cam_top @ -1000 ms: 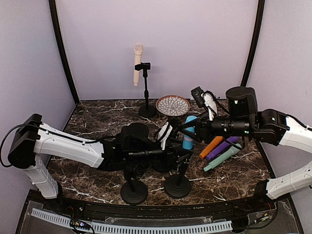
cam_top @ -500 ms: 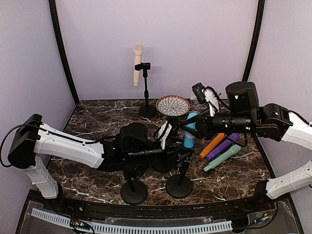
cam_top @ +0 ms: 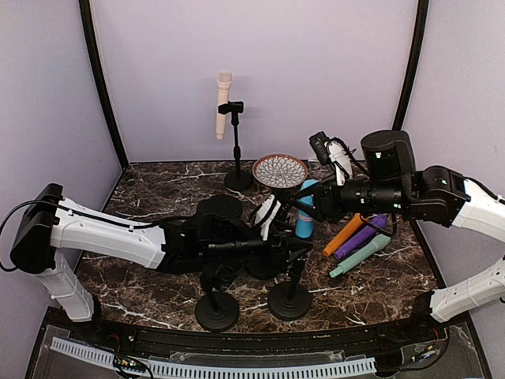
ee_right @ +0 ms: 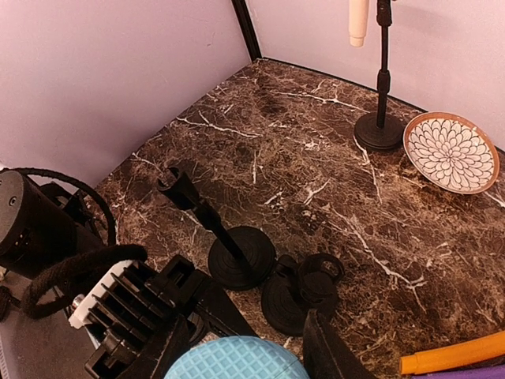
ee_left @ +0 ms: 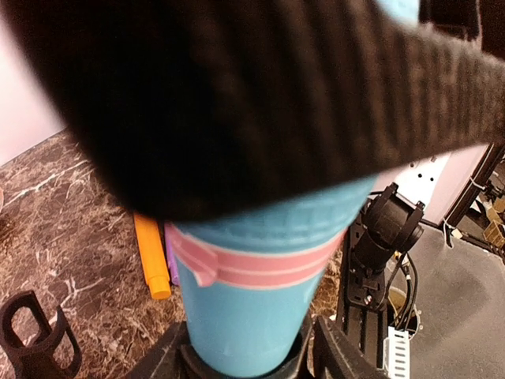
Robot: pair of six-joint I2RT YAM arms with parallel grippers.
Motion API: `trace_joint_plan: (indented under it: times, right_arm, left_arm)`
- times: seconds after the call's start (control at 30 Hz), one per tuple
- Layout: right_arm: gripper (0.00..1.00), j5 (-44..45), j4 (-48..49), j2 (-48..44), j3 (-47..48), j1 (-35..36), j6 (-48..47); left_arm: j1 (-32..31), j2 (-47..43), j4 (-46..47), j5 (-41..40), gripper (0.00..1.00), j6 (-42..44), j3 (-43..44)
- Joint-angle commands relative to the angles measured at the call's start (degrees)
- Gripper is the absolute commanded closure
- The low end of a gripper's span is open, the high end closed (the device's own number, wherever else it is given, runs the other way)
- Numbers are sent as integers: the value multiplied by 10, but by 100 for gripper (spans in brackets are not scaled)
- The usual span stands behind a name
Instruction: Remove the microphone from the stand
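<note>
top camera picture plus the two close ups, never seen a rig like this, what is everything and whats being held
Two robot arms are bolted to a marble table. The top picture looks down from behind them; the other two come from a camera on each wrist. The right gripper holds a blue microphone. The left gripper straddles the top of a black stand under it; whether it grips, I cannot tell. On the table: two short black stands, a patterned plate, orange, purple and teal microphones lying flat, and at the back a cream microphone clipped in a tall stand.
</note>
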Motion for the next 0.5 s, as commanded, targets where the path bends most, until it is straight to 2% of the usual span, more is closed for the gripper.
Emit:
trace_joint_plan:
  times: [0.0,0.17,0.23,0.47]
  right_arm:
    - [100,25,148,-22,6,-11,0]
    - [100,45,147,-33,-21,-9,9]
    - [100,49,148,-35,-28,-7,11]
    - [100,103,141,-20,-38,18,25]
  left_arm:
    - [-11,-17,-180,-5,41,16,14]
    - [-12,-37,-195,-23,20,7,40]
    - [-14,-50,-196,-33,15,3,40]
    - [-39,-84,-220,-104,13,-8,37]
